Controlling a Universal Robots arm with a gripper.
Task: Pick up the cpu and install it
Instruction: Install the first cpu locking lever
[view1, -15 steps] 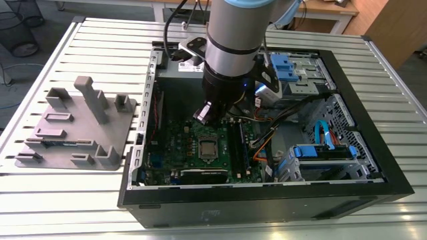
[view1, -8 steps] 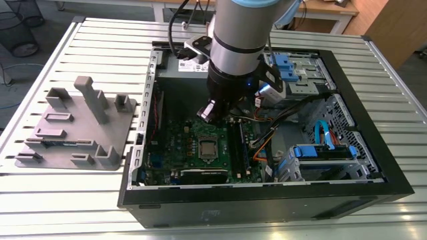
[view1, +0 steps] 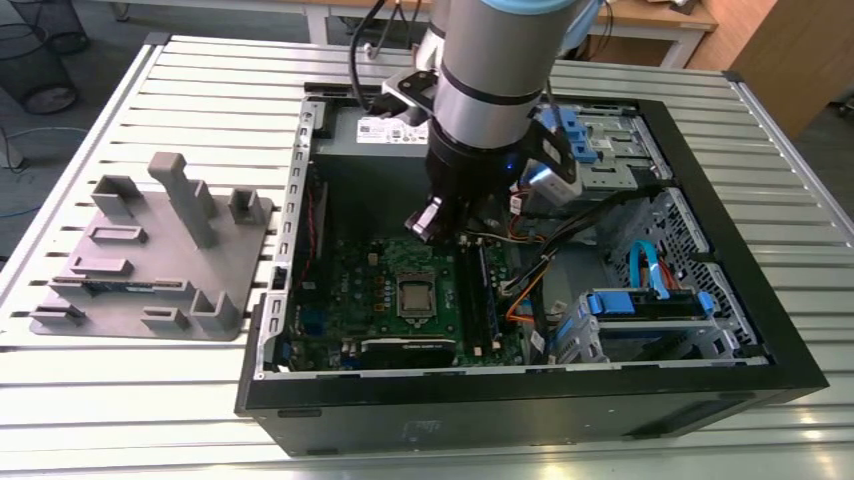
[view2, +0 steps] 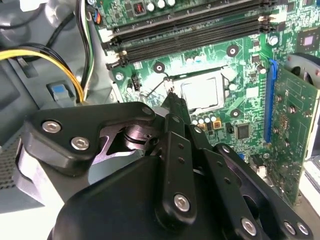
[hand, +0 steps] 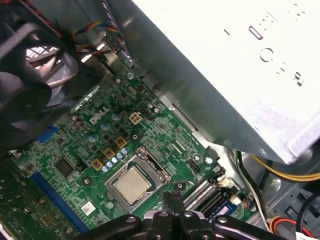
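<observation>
The cpu (view1: 416, 297) lies flat in the socket frame (view1: 416, 278) on the green motherboard (view1: 347, 290), inside the open computer case. Its silver top shows in both wrist views, cpu (view2: 200, 92) and cpu (hand: 132, 183). My gripper (view1: 438, 228) hangs above the board, just beyond the socket toward the back of the case. In the second wrist view the gripper (view2: 172, 98) has its black fingers pressed together, their tip over the socket's edge. In the first wrist view the gripper (hand: 172, 196) also looks shut and holds nothing.
A grey moulded tray (view1: 147, 260) with upright posts stands on the slatted table at the exterior view's left. Black memory slots (view2: 190, 30), a graphics card (view2: 292, 130), cable bundles (view1: 534, 280) and blue drive brackets (view1: 647, 300) crowd the case around the socket.
</observation>
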